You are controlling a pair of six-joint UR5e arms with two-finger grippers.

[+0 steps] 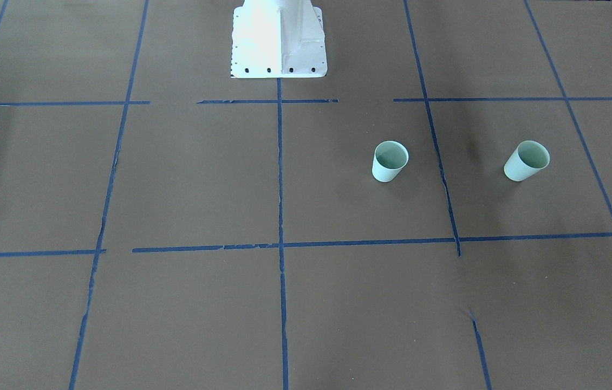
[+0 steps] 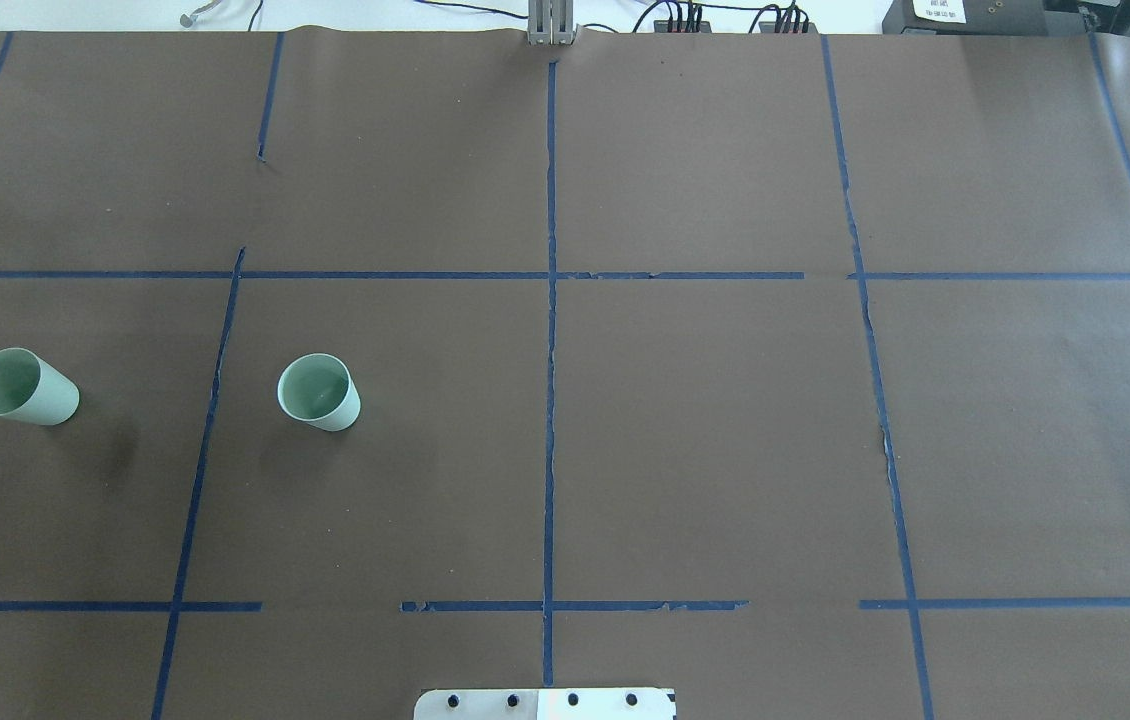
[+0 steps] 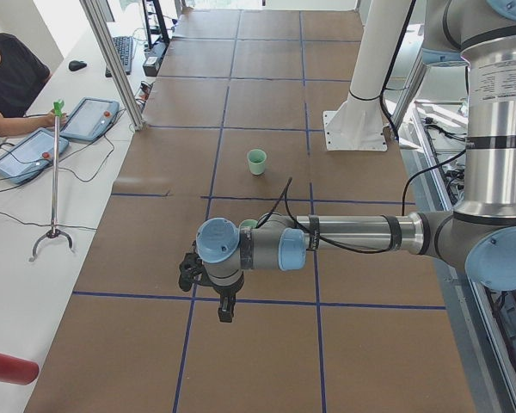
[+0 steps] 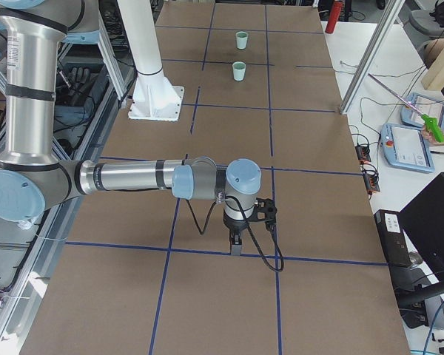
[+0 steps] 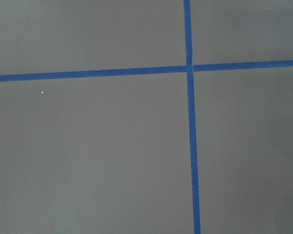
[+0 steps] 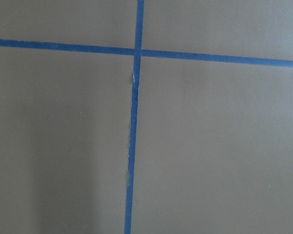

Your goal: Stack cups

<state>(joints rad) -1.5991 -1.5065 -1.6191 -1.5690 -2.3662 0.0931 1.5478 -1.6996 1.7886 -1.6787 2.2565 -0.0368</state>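
Observation:
Two pale mint-green cups stand upright and apart on the brown table, on the robot's left half. One cup is nearer the middle, the other cup is near the left end. Both show far off in the exterior right view. My left gripper hangs over the table short of the cups and shows only in the exterior left view. My right gripper shows only in the exterior right view. I cannot tell whether either is open or shut. Both wrist views show only bare table and blue tape.
Blue tape lines divide the brown table into squares. The white robot base stands at the table's robot-side edge. An operator sits beside the table with tablets, and a grabber stick stands on a side desk.

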